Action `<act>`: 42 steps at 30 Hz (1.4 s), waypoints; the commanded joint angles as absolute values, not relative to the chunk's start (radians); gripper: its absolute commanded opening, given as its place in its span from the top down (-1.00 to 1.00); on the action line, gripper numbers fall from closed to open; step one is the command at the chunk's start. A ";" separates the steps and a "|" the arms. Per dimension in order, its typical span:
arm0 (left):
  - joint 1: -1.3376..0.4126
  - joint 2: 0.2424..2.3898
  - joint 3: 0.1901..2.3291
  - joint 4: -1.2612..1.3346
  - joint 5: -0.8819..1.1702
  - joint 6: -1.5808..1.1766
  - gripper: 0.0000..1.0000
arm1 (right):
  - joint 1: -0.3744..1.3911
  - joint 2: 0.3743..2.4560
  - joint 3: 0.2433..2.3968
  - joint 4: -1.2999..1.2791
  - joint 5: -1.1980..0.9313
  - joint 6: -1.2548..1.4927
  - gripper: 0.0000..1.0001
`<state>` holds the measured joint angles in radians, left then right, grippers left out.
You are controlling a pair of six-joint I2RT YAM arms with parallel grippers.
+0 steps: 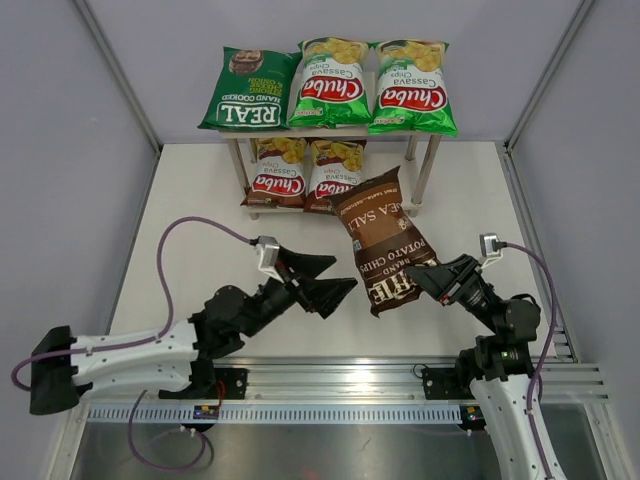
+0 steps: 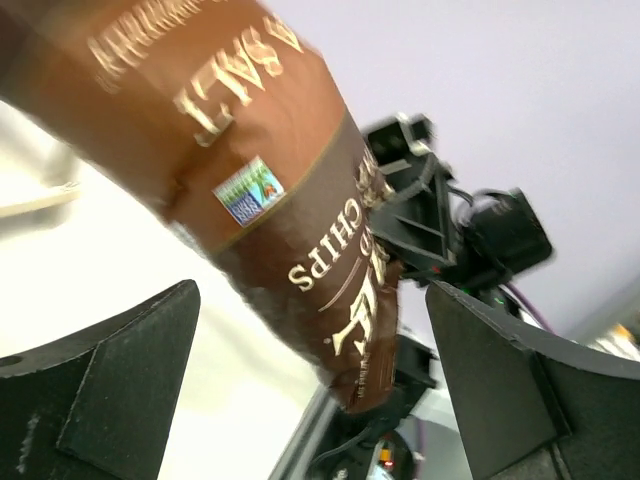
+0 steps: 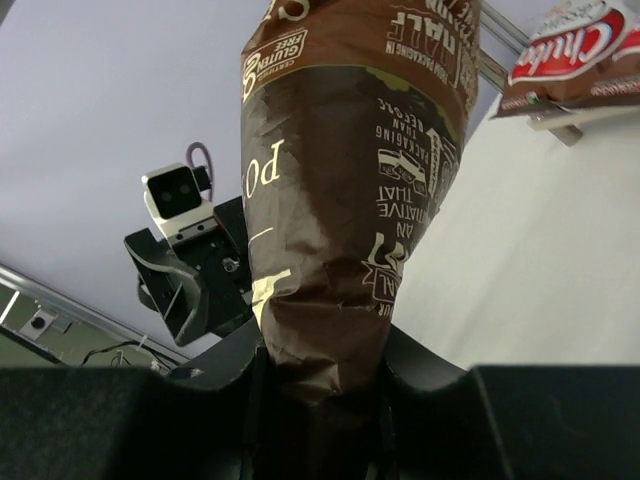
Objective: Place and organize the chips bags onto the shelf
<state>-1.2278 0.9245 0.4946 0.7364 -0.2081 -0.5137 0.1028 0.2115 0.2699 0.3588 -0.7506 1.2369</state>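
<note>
Dark brown bag (image 1: 385, 240) is being clenched by right gripper (image 1: 418, 275) fingers, tilted before the shelf (image 1: 426, 170). Left gripper (image 1: 345, 274) fingers are being held apart, empty. Next: lower tier's right slot is likely being targeted.

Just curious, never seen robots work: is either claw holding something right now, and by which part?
The right gripper pinches the dark brown bag by its near end; the left gripper is open, holding nothing.
</note>
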 commanded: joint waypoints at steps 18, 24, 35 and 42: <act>-1.112 0.959 0.908 -0.697 -0.697 -0.835 -0.98 | 0.106 0.937 0.320 1.025 -0.641 1.293 0.70; -1.103 0.913 0.868 -0.673 -0.684 -0.804 -0.98 | 0.106 1.112 0.412 1.106 -0.604 1.269 0.71; -1.101 0.822 0.905 -0.782 -0.615 -0.749 -0.98 | 0.098 1.474 0.577 1.322 -0.548 1.307 0.74; -1.103 0.822 0.980 -0.831 -0.511 -0.651 -0.98 | 0.094 1.633 0.655 1.388 -0.505 1.321 0.74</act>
<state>-1.1042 0.8280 0.9123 -0.8169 -0.5747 -0.7139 0.1005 1.5776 0.5804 1.1908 -0.5518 1.3113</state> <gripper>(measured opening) 0.988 0.349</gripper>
